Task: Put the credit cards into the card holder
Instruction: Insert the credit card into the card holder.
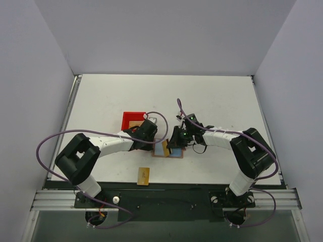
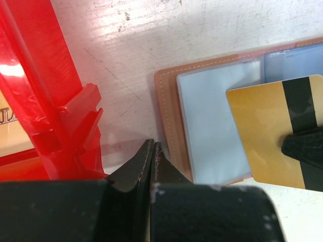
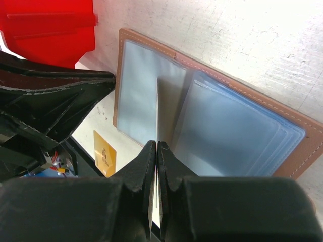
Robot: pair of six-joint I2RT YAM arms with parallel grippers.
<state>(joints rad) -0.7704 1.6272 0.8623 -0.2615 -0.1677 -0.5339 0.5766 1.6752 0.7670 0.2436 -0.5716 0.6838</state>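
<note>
card pinched over open holder

the card holder (image 1: 161, 149) lies open mid-frame in the top view. the right gripper (image 3: 157, 148) is clamped on a credit card (image 2: 262, 126), edge-on over its sleeves. the left gripper (image 2: 153, 151) is closed, empty, beside the red bin (image 2: 45, 101).

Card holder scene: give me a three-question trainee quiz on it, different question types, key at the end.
1. True or false: the card holder lies open.
2. The right gripper is: A) open and empty; B) shut on a gold card; C) shut on nothing.
3. Fill in: the left gripper sits between the card holder and the ___ bin.
Key: 1 true; 2 B; 3 red.
</note>
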